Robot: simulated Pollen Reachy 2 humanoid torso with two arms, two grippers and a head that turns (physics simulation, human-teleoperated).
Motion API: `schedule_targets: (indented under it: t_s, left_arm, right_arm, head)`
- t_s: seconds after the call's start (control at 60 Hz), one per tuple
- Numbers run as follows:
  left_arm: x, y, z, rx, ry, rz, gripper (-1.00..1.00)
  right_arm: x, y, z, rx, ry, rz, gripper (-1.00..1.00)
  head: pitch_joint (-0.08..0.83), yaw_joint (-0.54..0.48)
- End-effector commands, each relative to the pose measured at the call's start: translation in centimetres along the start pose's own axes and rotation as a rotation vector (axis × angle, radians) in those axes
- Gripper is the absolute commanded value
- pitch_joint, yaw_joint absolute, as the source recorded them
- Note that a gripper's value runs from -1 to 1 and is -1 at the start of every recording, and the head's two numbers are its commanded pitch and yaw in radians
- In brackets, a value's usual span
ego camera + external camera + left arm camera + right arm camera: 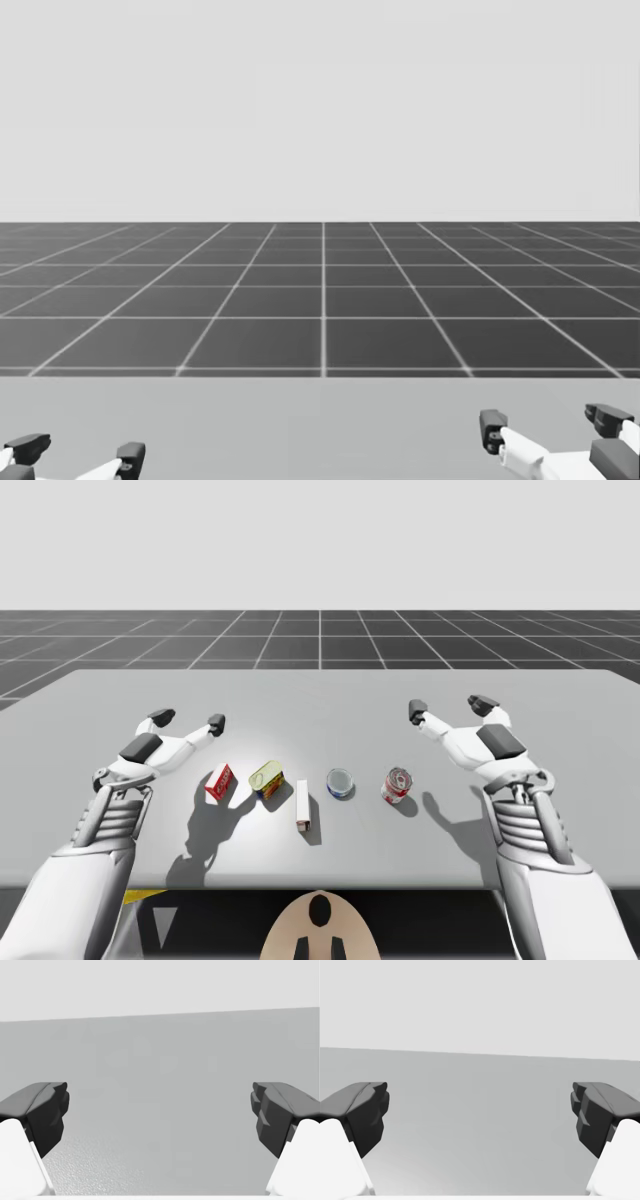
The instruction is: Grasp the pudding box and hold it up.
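Grey table (330,695) is noted in front of a dark gridded floor (320,635), with a pale blank backdrop behind.

Left gripper (188,721) is held above the table's left part. Its jaws are spread wide and nothing is gripped. Bare tabletop is seen between its fingers in the left wrist view.

Right gripper (450,709) is held likewise above the right part, jaws wide apart, nothing taken.

Five items are set in a row between the two arms, nearer the front edge:
- slim white box (302,804): upright, mid-row, slightly forward of the rest
- yellow can (266,778): just left of it
- red-and-white pudding box (220,781): leftmost, tilted, near the left gripper but apart from it
- red can (398,785): rightmost
- blue can (340,783): between the white box and the red can
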Motion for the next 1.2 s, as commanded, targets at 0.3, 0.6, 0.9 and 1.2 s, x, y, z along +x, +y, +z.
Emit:
schedule_targets:
  t_s: [0.3, 0.6, 0.9, 1.2]
  left_arm:
    - [-0.03, -0.19, 0.09, 0.000, -0.005, -0.014, -1.00]
    - [-0.06, -0.30, 0.08, -0.006, -0.010, -0.025, -1.00]
    - [0.08, -0.57, 0.20, -0.018, -0.017, -0.032, -1.00]
    - [0.20, -0.93, 0.38, -0.029, -0.019, -0.036, -1.00]
  right_arm:
    - [0.11, 0.58, 0.35, 0.028, 0.000, 0.040, -1.00]
    - [-0.25, 0.76, 0.17, 0.017, -0.004, 0.082, -1.00]
    - [-0.11, 0.57, 0.21, 0.014, -0.004, 0.087, -1.00]
    - [-0.07, 0.52, 0.27, 0.012, -0.003, 0.084, -1.00]
  head:
    - [0.187, 0.00]
    - [0.451, -0.02]
    - [0.658, 0.04]
    - [0.738, 0.08]
